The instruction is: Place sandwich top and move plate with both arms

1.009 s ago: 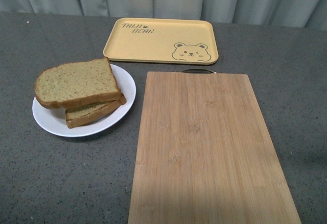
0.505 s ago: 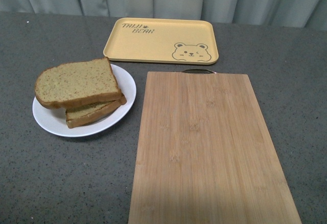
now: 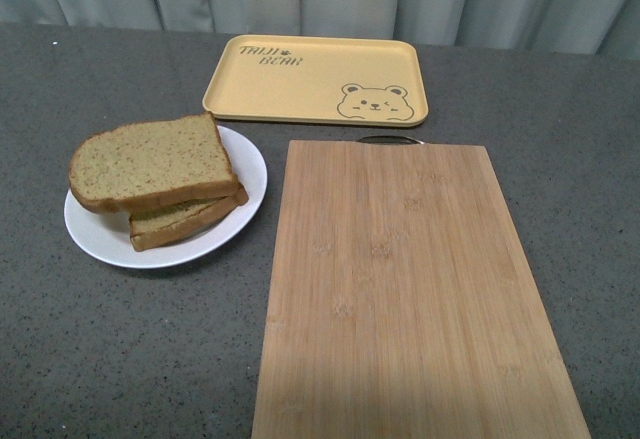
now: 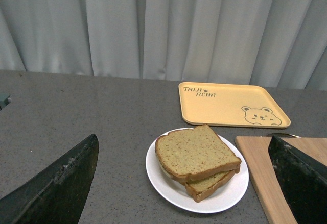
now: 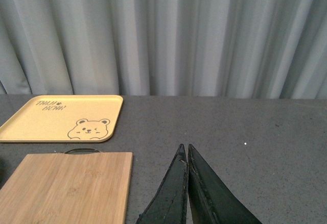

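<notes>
Left gripper [image 4: 182, 140]: jaws wide apart, empty, short of the plate [image 3: 100, 244]. Right gripper [image 5: 185, 147]: jaws together, empty. Cutting board [image 3: 400, 289] near centre, bare. Sandwich top [image 3: 150, 164] lies on the lower slice [image 3: 185, 221], on the plate, left of the board. Placing looks done; plate move not begun. Far: yellow tray [image 3: 315, 79], bear drawing, lettering roughly "TAIJI BEAR".
</notes>
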`<move>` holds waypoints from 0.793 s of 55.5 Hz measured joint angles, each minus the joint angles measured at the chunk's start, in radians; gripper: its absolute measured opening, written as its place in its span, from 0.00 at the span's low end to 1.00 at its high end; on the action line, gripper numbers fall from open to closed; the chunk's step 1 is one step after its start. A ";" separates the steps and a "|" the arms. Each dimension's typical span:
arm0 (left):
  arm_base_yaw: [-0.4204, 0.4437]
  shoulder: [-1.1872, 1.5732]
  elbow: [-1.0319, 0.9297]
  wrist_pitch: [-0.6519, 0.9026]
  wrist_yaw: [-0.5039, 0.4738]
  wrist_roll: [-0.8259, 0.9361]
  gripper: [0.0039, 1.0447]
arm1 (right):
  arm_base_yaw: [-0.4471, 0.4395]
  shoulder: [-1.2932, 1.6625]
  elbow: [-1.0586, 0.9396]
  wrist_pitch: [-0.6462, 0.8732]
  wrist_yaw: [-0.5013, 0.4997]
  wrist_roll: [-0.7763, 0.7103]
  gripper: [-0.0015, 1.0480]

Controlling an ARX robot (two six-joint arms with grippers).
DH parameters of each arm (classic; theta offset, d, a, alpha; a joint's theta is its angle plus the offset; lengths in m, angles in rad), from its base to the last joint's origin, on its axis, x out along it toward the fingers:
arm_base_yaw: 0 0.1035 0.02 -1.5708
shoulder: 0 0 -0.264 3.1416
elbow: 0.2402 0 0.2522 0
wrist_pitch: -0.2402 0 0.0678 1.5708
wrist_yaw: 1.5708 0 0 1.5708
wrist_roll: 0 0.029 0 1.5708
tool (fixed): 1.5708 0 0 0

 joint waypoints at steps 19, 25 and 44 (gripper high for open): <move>0.000 0.000 0.000 0.000 0.000 0.000 0.94 | 0.000 -0.169 0.000 -0.161 0.000 0.000 0.01; 0.000 0.000 0.000 0.000 0.000 0.000 0.94 | 0.000 -0.214 0.000 -0.204 -0.001 0.000 0.01; 0.000 0.000 0.000 0.000 0.000 0.000 0.94 | 0.000 -0.312 0.000 -0.302 -0.003 0.000 0.01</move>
